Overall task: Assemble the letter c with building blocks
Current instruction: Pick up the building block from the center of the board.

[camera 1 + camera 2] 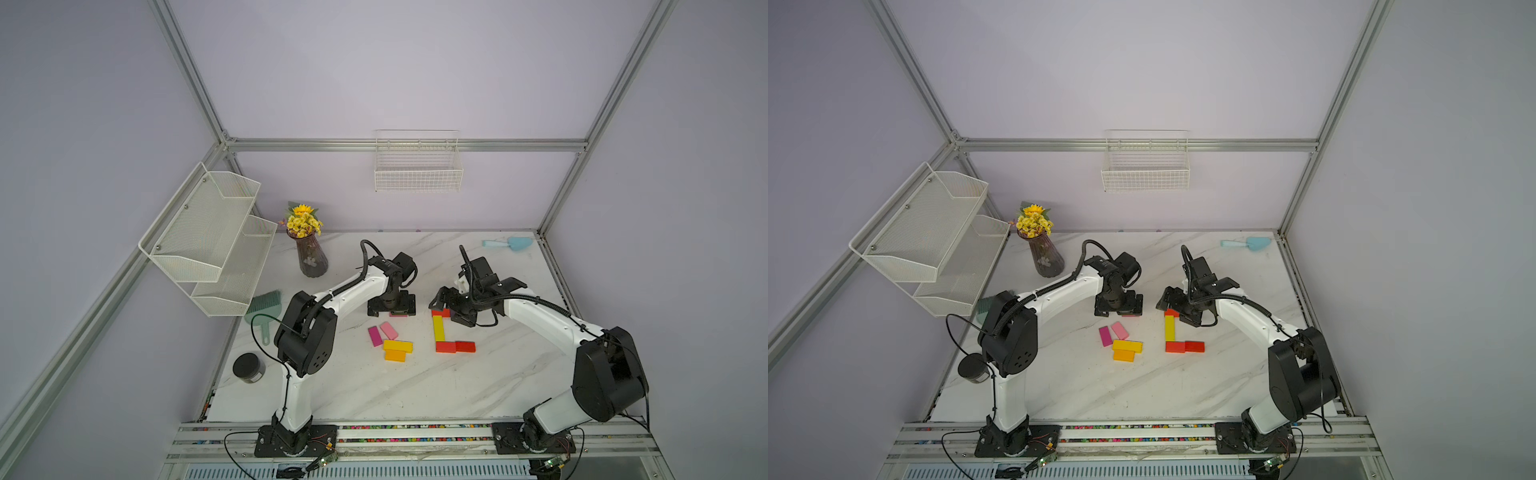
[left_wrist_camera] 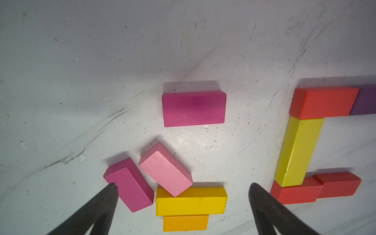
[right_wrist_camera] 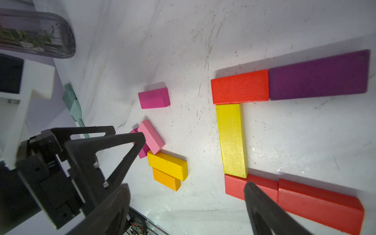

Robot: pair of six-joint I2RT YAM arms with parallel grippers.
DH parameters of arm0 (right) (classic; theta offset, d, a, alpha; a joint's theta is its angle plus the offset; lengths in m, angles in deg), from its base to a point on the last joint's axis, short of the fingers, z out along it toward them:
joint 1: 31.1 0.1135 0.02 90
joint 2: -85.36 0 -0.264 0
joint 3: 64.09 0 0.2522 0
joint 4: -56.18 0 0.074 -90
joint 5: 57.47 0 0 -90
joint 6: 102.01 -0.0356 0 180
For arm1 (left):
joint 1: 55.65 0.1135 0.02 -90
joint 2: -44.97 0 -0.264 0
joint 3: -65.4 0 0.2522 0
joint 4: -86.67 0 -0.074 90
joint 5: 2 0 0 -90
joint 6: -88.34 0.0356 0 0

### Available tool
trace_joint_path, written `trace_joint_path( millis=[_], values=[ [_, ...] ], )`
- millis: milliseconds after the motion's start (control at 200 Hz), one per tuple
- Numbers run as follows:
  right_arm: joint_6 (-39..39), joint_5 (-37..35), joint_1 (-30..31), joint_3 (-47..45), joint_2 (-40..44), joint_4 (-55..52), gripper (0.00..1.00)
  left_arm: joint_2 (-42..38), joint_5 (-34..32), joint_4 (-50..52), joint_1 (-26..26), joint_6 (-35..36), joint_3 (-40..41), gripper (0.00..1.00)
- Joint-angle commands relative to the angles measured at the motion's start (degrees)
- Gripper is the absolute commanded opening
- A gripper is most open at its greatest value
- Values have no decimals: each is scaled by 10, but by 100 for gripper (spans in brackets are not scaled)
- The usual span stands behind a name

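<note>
Blocks (image 1: 438, 328) near the counter's (image 1: 374, 395) middle formed a C: red block (image 3: 240, 86) and dark purple block (image 3: 319, 75) along its far side, yellow bar (image 3: 232, 140) upright, two red blocks (image 3: 317, 199) nearer the front edge. Loose magenta, pink, yellow and orange pieces (image 2: 191, 201) lay beside it toward the left edge. Left gripper (image 2: 183, 185) and right gripper (image 3: 186, 184) hovered, jaws spread wide, gripping nothing.
</note>
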Motion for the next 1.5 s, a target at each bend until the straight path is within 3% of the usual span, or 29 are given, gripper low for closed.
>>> trace_joint_path(
  millis=[0,340,645,1005,1495],
  values=[
    [9,4,-3,-16,16,6,97,-5,-37,-2,-18,47,11,100],
    [0,15,-3,-49,42,6,97,-15,-65,-14,-25,80,55,100],
    [-7,6,-2,-52,45,2,97,2,-61,-27,-25,97,62,92],
    [-11,-2,-3,-62,34,11,97,-12,-61,-45,-25,132,98,90],
    [-27,-2,-3,-66,25,29,97,20,-72,-51,-13,142,80,84]
  ],
)
